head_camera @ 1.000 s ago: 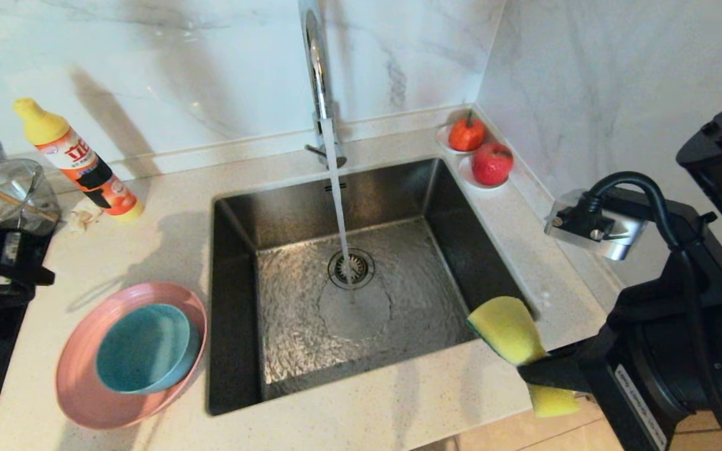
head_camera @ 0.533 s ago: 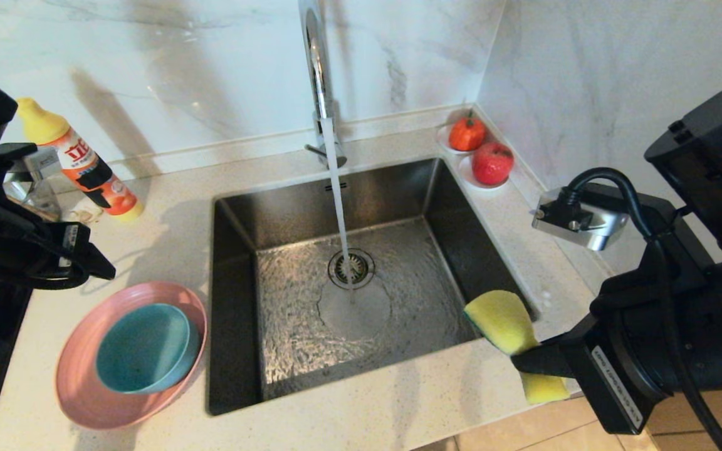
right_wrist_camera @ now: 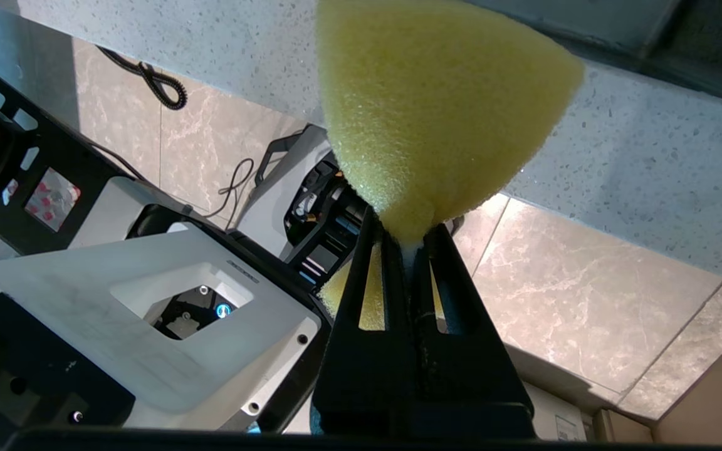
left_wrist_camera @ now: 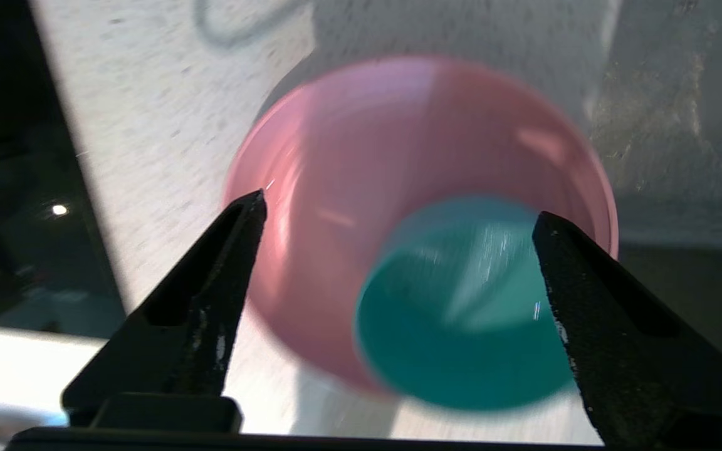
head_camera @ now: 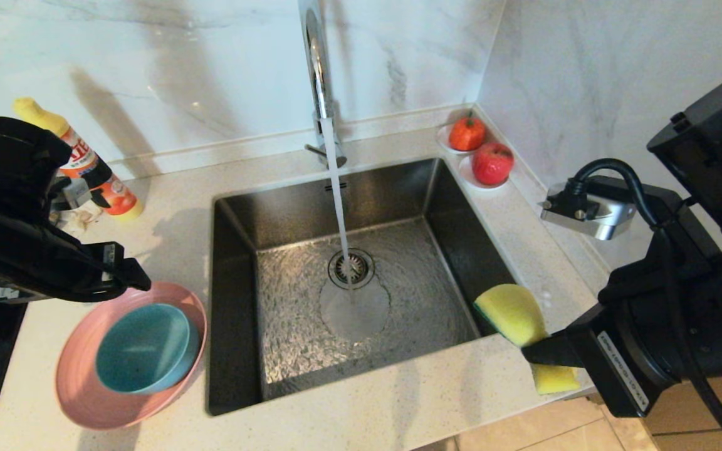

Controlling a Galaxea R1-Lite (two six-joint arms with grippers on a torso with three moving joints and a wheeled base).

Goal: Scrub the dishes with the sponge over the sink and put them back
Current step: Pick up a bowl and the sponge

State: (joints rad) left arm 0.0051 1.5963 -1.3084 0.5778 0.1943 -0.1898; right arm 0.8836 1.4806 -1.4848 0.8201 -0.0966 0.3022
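**Open left gripper over the stacked dishes, sponge pinched in the right**

My left gripper (left_wrist_camera: pixel 398 216) hangs above the dishes with its jaws spread wide and nothing between them. Seen from the left wrist, the plate (left_wrist_camera: pixel 336 188) and the bowl (left_wrist_camera: pixel 461 313) both lie below the gap between my fingers (left_wrist_camera: pixel 210 275); I touch neither. In the head view the bowl (head_camera: pixel 145 347) sits inside the plate (head_camera: pixel 79 382), off-centre toward the sink (head_camera: pixel 235 300), on the counter (head_camera: pixel 167 250) just left of the basin.

I judge both dishes light, stiff and smooth, so likely slippery once wet. The bowl's rim stands clear of the plate and offers the easiest hold: one finger inside, one outside the wall. The plate's low edge lies nearly flat on the counter, so it will be harder to get under.

My right gripper (head_camera: pixel 539 354) is clamped tight on the sponge (head_camera: pixel 511 313) at its middle, over the near right corner of the sink. The sponge is soft; it bulges on both sides of the pinch. Water runs from the tap (head_camera: pixel 317 75) onto the drain (head_camera: pixel 351 268).
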